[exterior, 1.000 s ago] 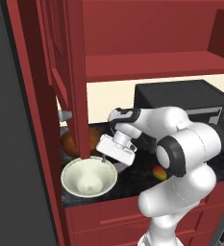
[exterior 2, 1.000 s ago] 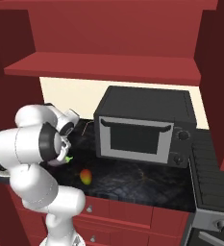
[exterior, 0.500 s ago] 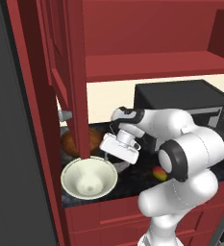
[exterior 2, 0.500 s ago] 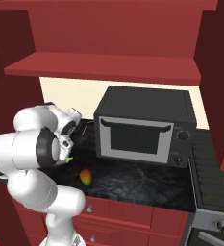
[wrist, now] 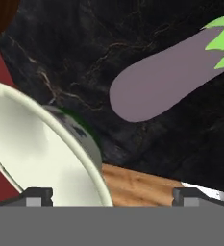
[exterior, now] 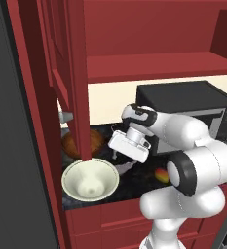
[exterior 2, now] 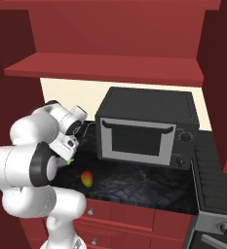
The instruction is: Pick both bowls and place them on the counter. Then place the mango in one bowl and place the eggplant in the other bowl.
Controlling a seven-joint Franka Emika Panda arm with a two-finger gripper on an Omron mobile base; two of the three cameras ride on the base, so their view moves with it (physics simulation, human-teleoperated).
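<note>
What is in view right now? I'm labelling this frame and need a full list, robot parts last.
cream-white bowl: one, plain cream-white, front of counter, empty
brown bowl: one, dark brown wood, behind the cream one, partly hidden by the cabinet post
eggplant: one, pale lavender, green cap, lying on the counter
mango: one, red-orange and yellow-green, on the counter
counter: one, black marble
microwave: one, black, at the back
hand: one, white, open, above the counter beside the cream bowl
</note>
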